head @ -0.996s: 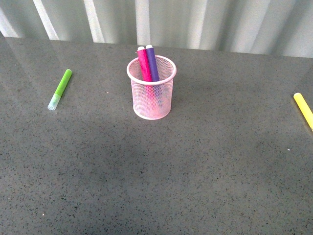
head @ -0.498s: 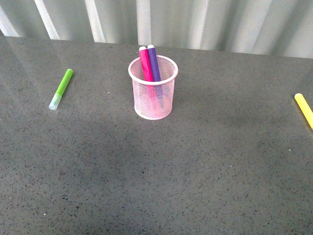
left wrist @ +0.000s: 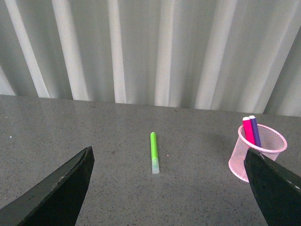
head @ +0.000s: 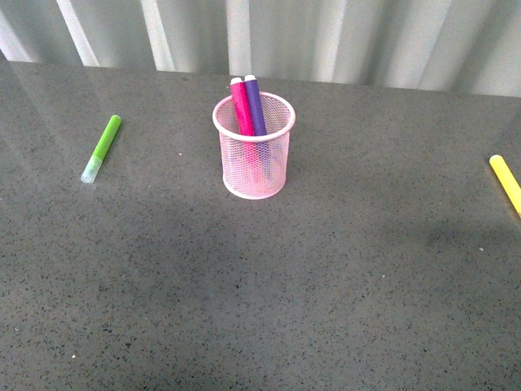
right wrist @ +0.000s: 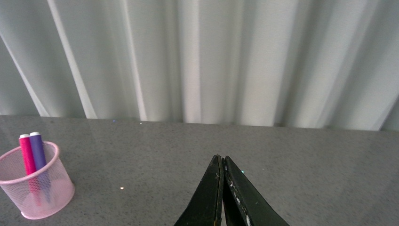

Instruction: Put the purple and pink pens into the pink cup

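Here, a dark speckled grey table (head: 269, 293) meets a wall of pale pleated curtain (right wrist: 211, 61); the pink cup (head: 254, 155) stands upright, holding the pink pen (head: 241, 106) and purple pen (head: 255, 104); the left gripper (left wrist: 169, 188) gapes wide, a green marker (left wrist: 154, 151) lying ahead between its fingers; the right gripper (right wrist: 221, 188) is pressed closed, empty, the cup well off to its side.

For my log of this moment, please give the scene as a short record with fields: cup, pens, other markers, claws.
cup: pink cup upright on the grey table
pens: pink pen and purple pen both stand inside the cup, side by side, tops above the rim
other markers: green marker lies on the table left of the cup; yellow marker lies at the right edge
left claw: open, empty
right claw: shut, empty
task state: both pens are in
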You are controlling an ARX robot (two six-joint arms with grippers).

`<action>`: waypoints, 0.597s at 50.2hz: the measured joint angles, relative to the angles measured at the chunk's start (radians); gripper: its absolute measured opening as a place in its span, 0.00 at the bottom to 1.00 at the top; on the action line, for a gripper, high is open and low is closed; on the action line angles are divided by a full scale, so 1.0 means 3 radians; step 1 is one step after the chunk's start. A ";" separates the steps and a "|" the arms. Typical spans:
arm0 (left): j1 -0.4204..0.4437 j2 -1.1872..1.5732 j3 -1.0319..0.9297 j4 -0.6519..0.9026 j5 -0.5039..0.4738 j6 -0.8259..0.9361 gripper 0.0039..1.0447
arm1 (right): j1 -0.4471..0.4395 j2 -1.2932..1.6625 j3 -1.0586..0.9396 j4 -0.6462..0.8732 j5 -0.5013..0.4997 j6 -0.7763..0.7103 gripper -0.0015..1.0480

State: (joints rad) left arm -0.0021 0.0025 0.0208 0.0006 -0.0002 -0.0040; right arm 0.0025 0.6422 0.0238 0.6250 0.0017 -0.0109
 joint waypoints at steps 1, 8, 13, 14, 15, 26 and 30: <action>0.0000 -0.0001 0.0000 0.0000 0.0000 0.0000 0.94 | 0.0000 -0.0051 -0.0003 -0.0056 0.0000 0.0000 0.03; 0.0000 -0.0003 0.0000 0.0000 -0.0001 0.0000 0.94 | 0.0000 -0.0404 -0.0005 -0.0366 -0.0001 0.0001 0.03; 0.0000 -0.0001 0.0000 0.0000 0.0000 0.0000 0.94 | 0.0000 -0.0577 -0.0006 -0.0529 0.0001 0.0001 0.03; 0.0000 -0.0001 0.0000 0.0000 0.0000 0.0000 0.94 | 0.0000 -0.0613 -0.0006 -0.0565 0.0001 0.0001 0.03; 0.0000 -0.0001 0.0000 0.0000 0.0000 0.0000 0.94 | 0.0000 -0.0646 -0.0006 -0.0599 0.0001 0.0001 0.03; 0.0000 -0.0001 0.0000 0.0000 -0.0001 0.0000 0.94 | 0.0000 -0.0968 -0.0008 -0.0904 0.0000 0.0001 0.03; 0.0000 -0.0001 0.0000 0.0000 0.0000 0.0000 0.94 | 0.0000 -0.1076 -0.0008 -0.1008 0.0000 0.0003 0.03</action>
State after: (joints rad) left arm -0.0021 0.0021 0.0208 0.0006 -0.0002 -0.0040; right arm 0.0025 0.3195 0.0216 0.3225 0.0017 -0.0101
